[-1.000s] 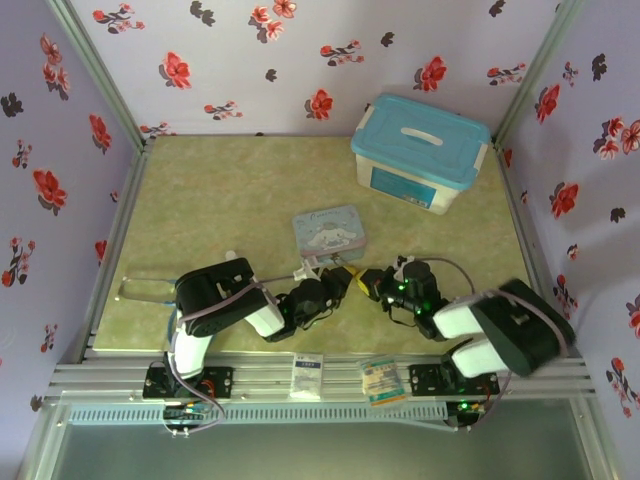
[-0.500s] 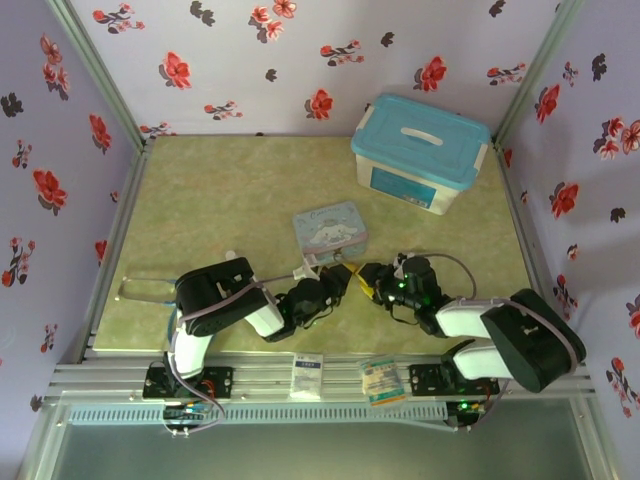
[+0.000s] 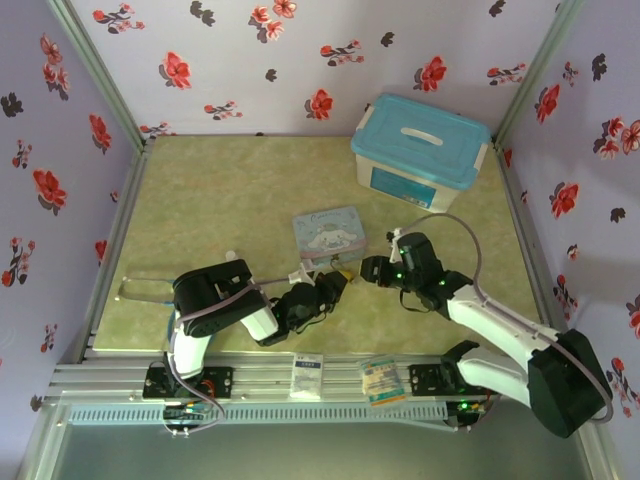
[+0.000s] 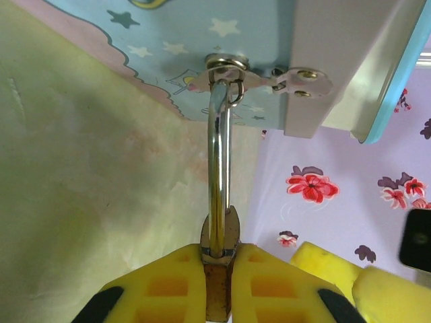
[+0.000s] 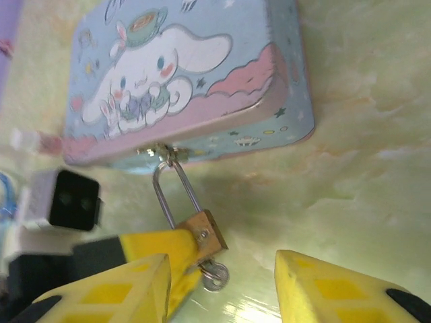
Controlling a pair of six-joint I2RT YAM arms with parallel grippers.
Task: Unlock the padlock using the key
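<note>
**Right arm stretched out, open hand brought up to the held padlock**

The padlock [image 5: 202,232] is gripped at its brass body by the left hand [image 4: 217,269], whose yellow fingers [image 4: 168,282] are closed tight on either side of it. The thin silvery shackle [image 4: 215,168] is threaded through the hasp [image 4: 232,70] on the front of the cartoon-printed tin [image 5: 188,81]. The lock is thus kept just in front of the tin's near edge, above the desk [image 3: 230,200].

A small silvery ring [image 5: 214,277] is seen at the lower end of the lock body. Whether it belongs to the key cannot be told.

The right hand [image 5: 223,262] is partly open with nothing between its fingers. It is placed just beside the lock's lower end, and contact cannot be made out.

Compared with a second ago, the right arm has been extended. Its elbow, earlier folded over the near right of the desk, is now swung out toward the near right corner, and its cable is arched higher. The right hand has been shifted slightly toward the tin.

The left arm, the tin and the blue-lidded box [image 3: 420,150] at the far right are found where they were.
</note>
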